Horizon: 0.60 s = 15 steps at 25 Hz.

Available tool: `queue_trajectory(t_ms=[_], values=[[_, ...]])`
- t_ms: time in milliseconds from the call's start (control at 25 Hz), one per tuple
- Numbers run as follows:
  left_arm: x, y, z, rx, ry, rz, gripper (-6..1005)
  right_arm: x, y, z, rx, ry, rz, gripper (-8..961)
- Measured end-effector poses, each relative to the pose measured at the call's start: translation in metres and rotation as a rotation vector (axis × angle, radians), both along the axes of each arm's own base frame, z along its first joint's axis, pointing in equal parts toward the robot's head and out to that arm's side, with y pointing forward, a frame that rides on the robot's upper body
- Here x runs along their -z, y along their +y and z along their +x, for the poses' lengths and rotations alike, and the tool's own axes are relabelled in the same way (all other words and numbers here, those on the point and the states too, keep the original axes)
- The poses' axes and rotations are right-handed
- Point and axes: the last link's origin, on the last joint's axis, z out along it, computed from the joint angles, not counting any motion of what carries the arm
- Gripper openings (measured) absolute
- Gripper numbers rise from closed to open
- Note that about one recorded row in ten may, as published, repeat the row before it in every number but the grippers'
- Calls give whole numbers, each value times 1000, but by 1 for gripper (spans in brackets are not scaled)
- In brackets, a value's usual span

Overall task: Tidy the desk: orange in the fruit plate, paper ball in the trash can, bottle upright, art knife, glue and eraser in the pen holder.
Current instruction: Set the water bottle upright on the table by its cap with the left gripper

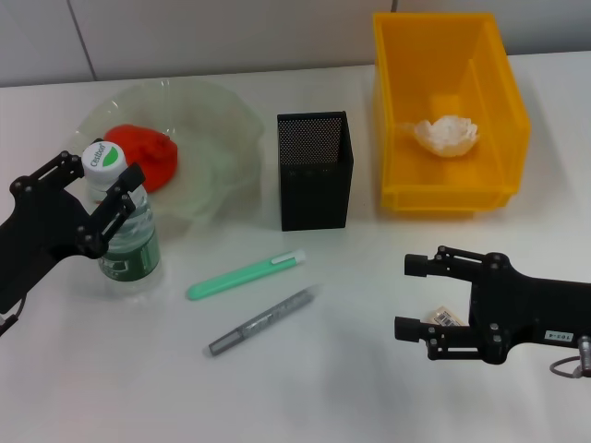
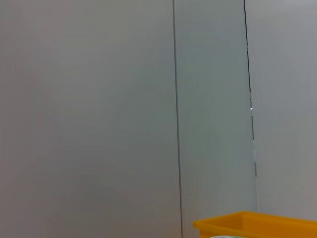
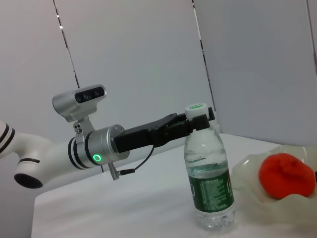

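R wrist only: left gripper [image 3: 200,121] pinching bottle [image 3: 208,173] neck

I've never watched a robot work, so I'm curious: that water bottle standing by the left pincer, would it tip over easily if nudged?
Probably yes. The bottle is tall and narrow on a small base, and the left pincer sits up at its cap, where a push levers most. It looks clear and mostly empty, so likely light. Its round body would probably roll if it fell.
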Motion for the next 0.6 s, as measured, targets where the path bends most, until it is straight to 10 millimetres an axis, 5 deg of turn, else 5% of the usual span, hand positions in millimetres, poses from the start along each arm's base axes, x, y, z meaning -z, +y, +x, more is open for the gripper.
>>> queue_trajectory(t_ms=[600], values=[[-1,-3,0,5,-14,6,480,1,3,-2,-12,-12,-9,818]])
